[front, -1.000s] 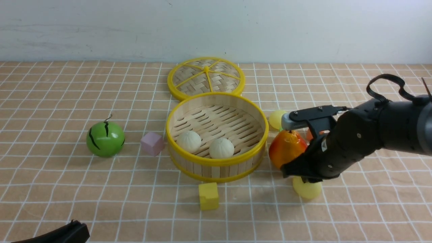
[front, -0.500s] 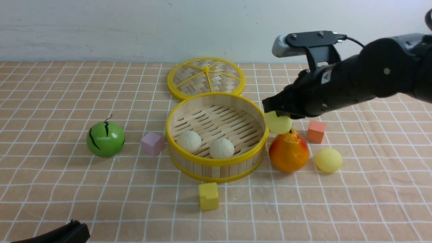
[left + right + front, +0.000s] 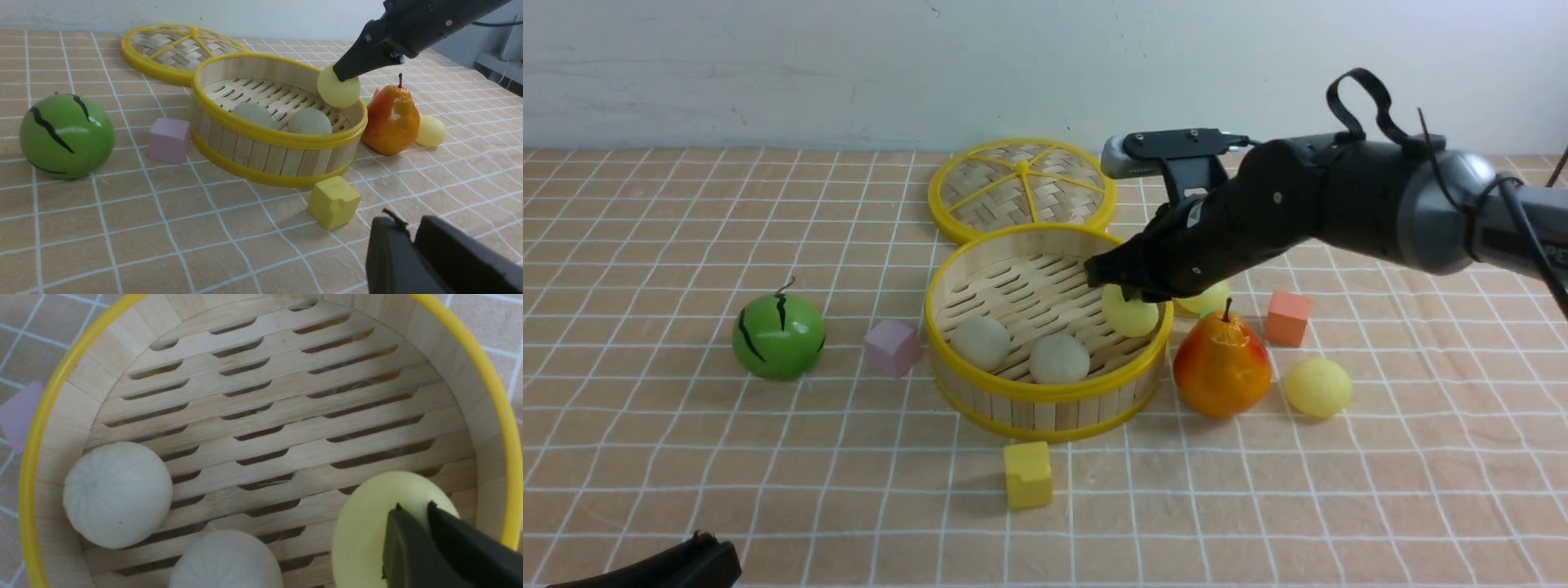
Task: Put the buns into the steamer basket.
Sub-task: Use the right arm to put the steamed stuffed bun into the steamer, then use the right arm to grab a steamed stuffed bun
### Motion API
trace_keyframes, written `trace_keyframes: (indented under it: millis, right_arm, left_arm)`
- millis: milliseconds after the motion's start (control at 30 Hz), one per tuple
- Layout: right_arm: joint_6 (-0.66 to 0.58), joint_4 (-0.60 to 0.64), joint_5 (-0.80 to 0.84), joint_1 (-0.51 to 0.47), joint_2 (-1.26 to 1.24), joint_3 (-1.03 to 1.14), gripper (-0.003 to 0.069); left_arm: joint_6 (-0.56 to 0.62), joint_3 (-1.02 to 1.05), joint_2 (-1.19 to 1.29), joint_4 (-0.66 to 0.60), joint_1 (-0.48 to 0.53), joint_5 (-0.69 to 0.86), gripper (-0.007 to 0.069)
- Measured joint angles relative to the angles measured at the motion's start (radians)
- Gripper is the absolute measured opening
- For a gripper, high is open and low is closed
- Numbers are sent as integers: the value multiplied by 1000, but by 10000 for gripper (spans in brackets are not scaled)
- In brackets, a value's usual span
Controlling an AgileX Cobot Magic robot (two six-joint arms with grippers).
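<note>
The steamer basket (image 3: pixel 1045 394) stands mid-table with two off-white buns (image 3: pixel 982 342) (image 3: pixel 1059 358) on its slatted floor. My right gripper (image 3: pixel 1127 292) is shut on a pale yellow bun (image 3: pixel 1129 311), pinching it just inside the basket's right wall. In the right wrist view the fingertips (image 3: pixel 398 522) dig into this bun (image 3: pixel 359 535) above the slats. Another yellow bun (image 3: pixel 1207 299) peeks out behind the pear. One more (image 3: pixel 1317 387) lies right of the pear. My left gripper (image 3: pixel 410 228) hovers above the table at the near left, fingers together and empty.
The woven lid (image 3: pixel 1021 188) lies flat behind the basket. A pear (image 3: pixel 1221 367) stands against the basket's right side, with an orange cube (image 3: pixel 1288 318) beyond it. A green striped ball (image 3: pixel 778 336) and a pink cube (image 3: pixel 892 347) sit to the left. A yellow cube (image 3: pixel 1027 474) is in front.
My right gripper lifted a yellow bun from in front of the pear, swung it up and left, and now holds it low inside the basket's right side. The left arm stayed still.
</note>
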Motion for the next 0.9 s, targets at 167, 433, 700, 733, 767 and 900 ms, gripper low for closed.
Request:
trace_keyframes:
  millis: [167, 433, 700, 733, 767, 900]
  right_arm:
    - [-19, 0, -34, 0, 51, -6, 73]
    - [-22, 43, -8, 0, 19, -6, 339]
    - [-38, -156, 278, -50, -214, -9, 462]
    - [-21, -185, 311, -63, -223, -10, 459]
    - [0, -226, 365, -89, -228, -10, 451]
    - [141, -267, 478, -227, -194, 46, 394]
  left_arm:
    - [0, 0, 0, 0, 0, 0, 92]
    - [0, 0, 0, 0, 0, 0, 96]
    - [0, 0, 0, 0, 0, 0, 102]
    - [0, 0, 0, 0, 0, 0, 102]
    - [0, 0, 0, 0, 0, 0, 102]
    - [0, 0, 0, 0, 0, 0, 102]
